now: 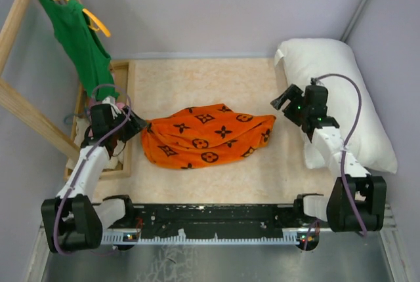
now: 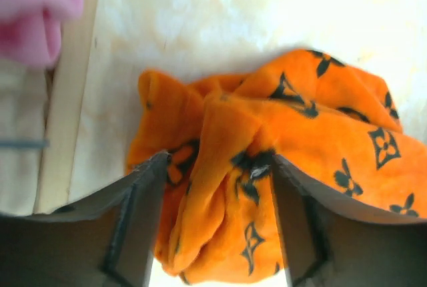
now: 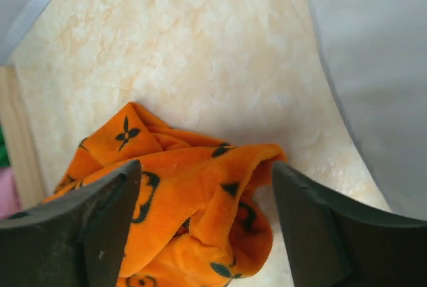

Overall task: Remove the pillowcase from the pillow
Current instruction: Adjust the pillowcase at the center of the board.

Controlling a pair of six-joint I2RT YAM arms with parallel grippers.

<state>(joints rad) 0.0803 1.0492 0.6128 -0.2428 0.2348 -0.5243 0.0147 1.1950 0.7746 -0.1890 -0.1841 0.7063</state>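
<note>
Two jaw pairs spread, empty; case (image 1: 207, 134) off pillow (image 1: 341, 92).
My left gripper (image 1: 139, 126) at its 9 o'clock, right gripper (image 1: 283, 100) at 3: fuzzy pile may snag on withdrawal.

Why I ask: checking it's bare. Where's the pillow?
Top view: the pillow lies bare at far right, beside the right gripper, apart from the pillowcase.

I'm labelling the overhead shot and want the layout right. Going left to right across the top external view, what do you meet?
Green tank top on its hanger → left gripper → pillowcase → right gripper → pillow.
</note>
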